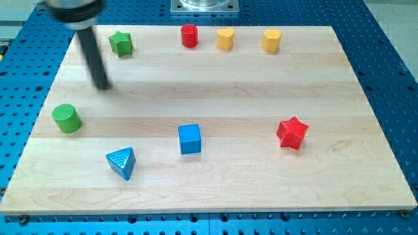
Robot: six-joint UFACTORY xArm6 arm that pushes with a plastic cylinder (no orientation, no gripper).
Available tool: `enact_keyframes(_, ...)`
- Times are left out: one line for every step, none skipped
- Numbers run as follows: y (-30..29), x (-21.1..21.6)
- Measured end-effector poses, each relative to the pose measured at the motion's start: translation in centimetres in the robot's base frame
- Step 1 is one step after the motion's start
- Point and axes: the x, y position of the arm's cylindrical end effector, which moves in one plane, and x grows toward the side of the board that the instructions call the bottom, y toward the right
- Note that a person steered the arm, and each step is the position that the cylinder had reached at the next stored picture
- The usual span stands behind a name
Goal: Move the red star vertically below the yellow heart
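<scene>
The red star [292, 132] lies at the view's right, below the middle of the wooden board [215, 91]. The yellow heart [225, 38] stands near the board's top edge, left of the star's column. My tip [102, 85] is at the view's upper left, far from both, just below and left of the green star [121, 43] and above the green cylinder [66, 118].
A red cylinder [189, 36] stands left of the yellow heart and a yellow block [272, 40] to its right. A blue cube [189, 138] and a blue triangle [121, 162] lie in the lower middle and lower left.
</scene>
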Motion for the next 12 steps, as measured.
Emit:
enact_keyframes(-4.0, -2.6)
enact_keyframes(-5.9, -4.6)
enact_keyframes(-3.2, -8.5)
enact_keyframes(3.3, -10.5)
enact_keyframes(10.1, -11.5)
enact_keyframes(9.4, -11.7)
enact_keyframes(9.2, -13.3)
enact_keyframes(9.6, -10.4)
enact_keyframes(13.7, -5.9)
enact_keyframes(18.0, -3.5)
enact_keyframes(27.5, -2.0)
enact_keyframes(38.7, 1.0)
